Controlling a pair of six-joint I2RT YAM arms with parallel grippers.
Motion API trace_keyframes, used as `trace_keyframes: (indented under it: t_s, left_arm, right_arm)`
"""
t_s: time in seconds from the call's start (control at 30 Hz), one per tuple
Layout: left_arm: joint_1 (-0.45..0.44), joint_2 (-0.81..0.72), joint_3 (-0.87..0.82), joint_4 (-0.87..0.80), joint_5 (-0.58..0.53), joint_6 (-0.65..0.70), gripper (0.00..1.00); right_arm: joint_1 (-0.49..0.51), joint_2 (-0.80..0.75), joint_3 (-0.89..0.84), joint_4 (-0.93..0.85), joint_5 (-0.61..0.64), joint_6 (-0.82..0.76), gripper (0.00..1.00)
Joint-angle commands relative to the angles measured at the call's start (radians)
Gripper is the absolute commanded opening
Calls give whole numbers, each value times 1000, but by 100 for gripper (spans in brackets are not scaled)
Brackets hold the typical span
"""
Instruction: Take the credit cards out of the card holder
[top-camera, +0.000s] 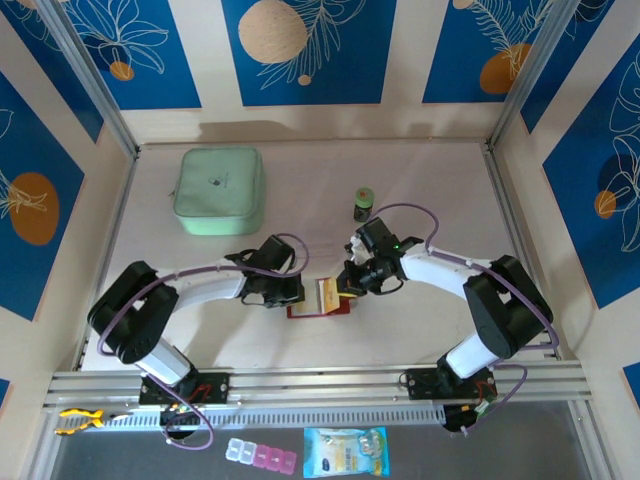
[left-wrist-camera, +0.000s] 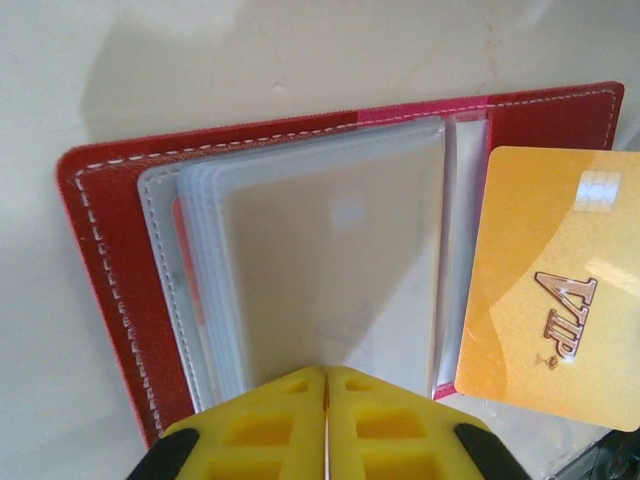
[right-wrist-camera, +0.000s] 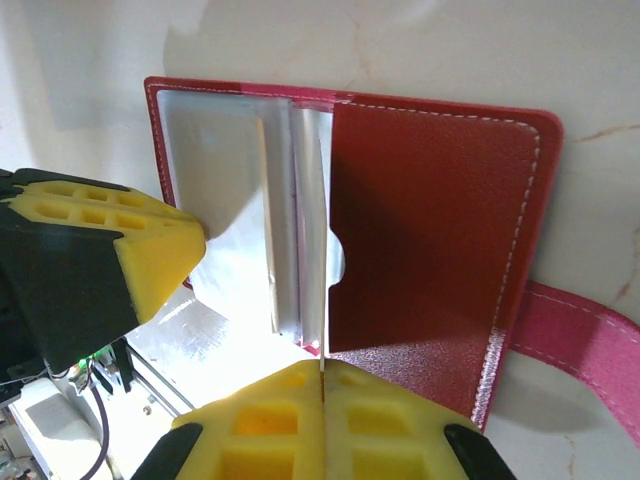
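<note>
One yellow card (left-wrist-camera: 548, 290) shows from the left wrist, hanging over the open holder (left-wrist-camera: 100, 260). Overhead, I see the holder midway across the near half of the desk (top-camera: 420, 180). My left end effector (left-wrist-camera: 325, 395) is closed at the edge of the sleeves (left-wrist-camera: 330, 250). The right end effector (right-wrist-camera: 322, 395) pinches the card, edge-on in its own view.

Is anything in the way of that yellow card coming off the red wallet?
Nothing visible. The yellow card already sits outside the clear sleeves of the card holder, hanging past its edge. The left gripper is at the sleeves, not on the card.
</note>
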Motion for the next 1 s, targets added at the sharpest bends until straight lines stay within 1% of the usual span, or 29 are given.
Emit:
trace_keyframes:
  t_s: [0.0,0.07,0.23,0.6,0.8,0.97]
  left_arm:
    - [-9,-53,-4,-61,-45,3,12]
    - [-10,-69,-3,-74,-62,7,17]
    - [-7,-92,-10,-83,-83,11,23]
    - [-2,-68,-41,-44,-66,10,24]
    - [-1,-53,-53,-17,-50,11,25]
    - [1,-45,-58,4,-38,10,25]
  right_arm:
    - [14,8,36,-41,3,-15,5]
    - [17,12,46,-49,7,-16,5]
    - [28,33,71,-69,20,-19,5]
    - [54,72,111,-99,48,-13,5]
    - [70,86,142,-127,71,-2,14]
    - [80,89,162,-136,83,9,15]
